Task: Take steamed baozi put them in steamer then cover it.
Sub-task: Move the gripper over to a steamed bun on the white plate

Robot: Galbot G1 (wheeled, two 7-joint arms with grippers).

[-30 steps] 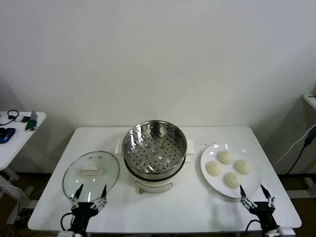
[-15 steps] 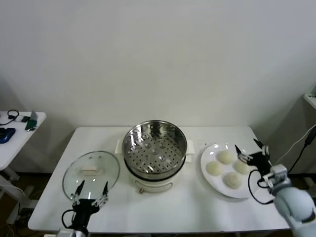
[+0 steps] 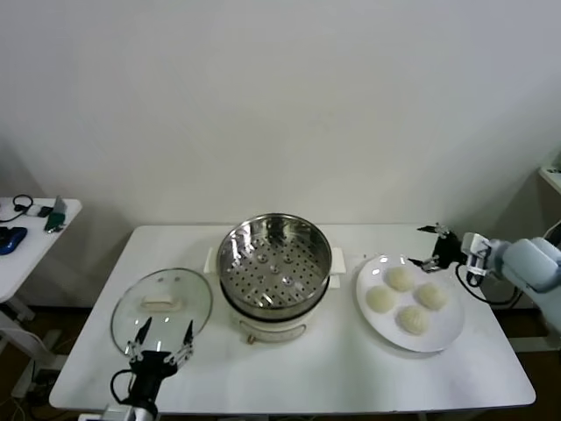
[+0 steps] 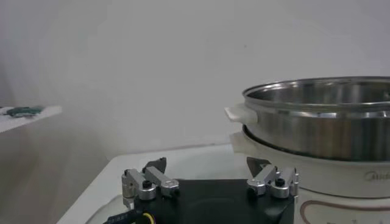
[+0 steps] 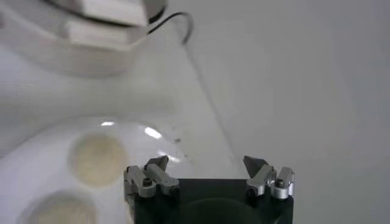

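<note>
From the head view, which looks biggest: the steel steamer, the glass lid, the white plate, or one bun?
1. steamer
2. plate and glass lid, which look about alike, so no ranking between them
3. bun, by far the smallest

White table (image 3: 351, 368) against plain wall (image 3: 280, 105) (side table (image 3: 39, 230) left).

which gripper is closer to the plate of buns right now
Right. The right gripper hangs open by the plate's far rim; the left gripper waits beside the glass lid.
</note>
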